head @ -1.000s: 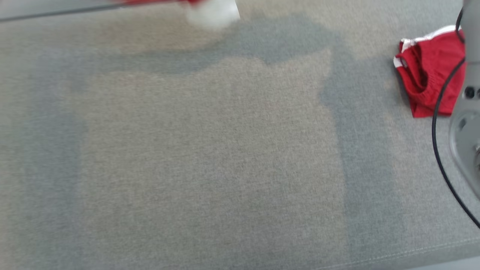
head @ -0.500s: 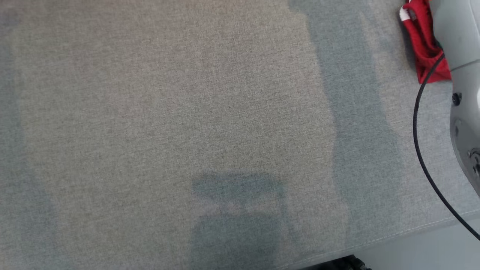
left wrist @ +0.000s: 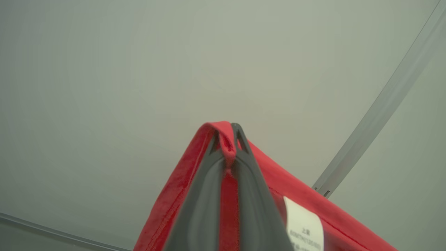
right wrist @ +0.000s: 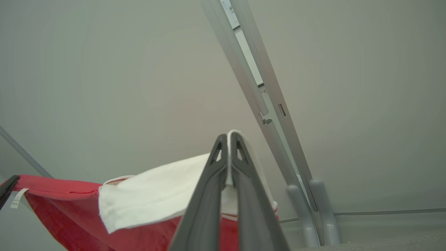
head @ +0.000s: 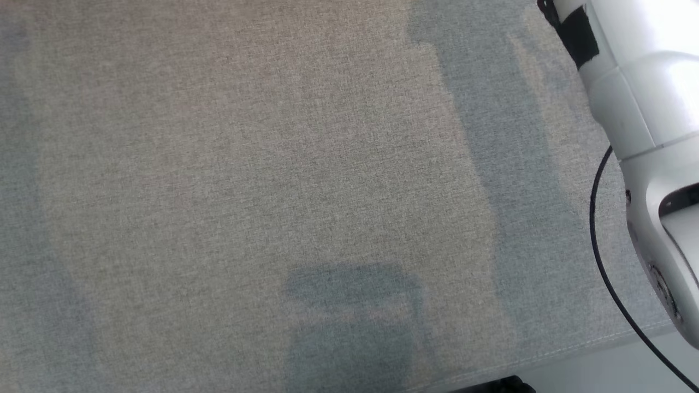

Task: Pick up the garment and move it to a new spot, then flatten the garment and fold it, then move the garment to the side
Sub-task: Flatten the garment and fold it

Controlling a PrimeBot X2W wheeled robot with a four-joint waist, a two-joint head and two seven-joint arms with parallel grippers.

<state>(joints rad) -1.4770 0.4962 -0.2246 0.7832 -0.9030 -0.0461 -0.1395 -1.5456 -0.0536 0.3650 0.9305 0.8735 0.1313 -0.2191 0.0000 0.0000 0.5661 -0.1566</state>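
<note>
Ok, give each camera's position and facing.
Head view: on the head, facing down at the grey surface; right forearm at right edge.
Left wrist view: along the left gripper, shut on the red garment, toward a pale backdrop.
Right wrist view: along the right gripper, shut on the garment's white part.
Both wrist views share the garment.

The garment (left wrist: 174, 195) is red with a white part (right wrist: 150, 191) and a small white label (left wrist: 303, 226), and it is held up in the air, its red edge pinched in the left claw (left wrist: 228, 139) and its white edge pinched in the right claw (right wrist: 229, 139).
</note>
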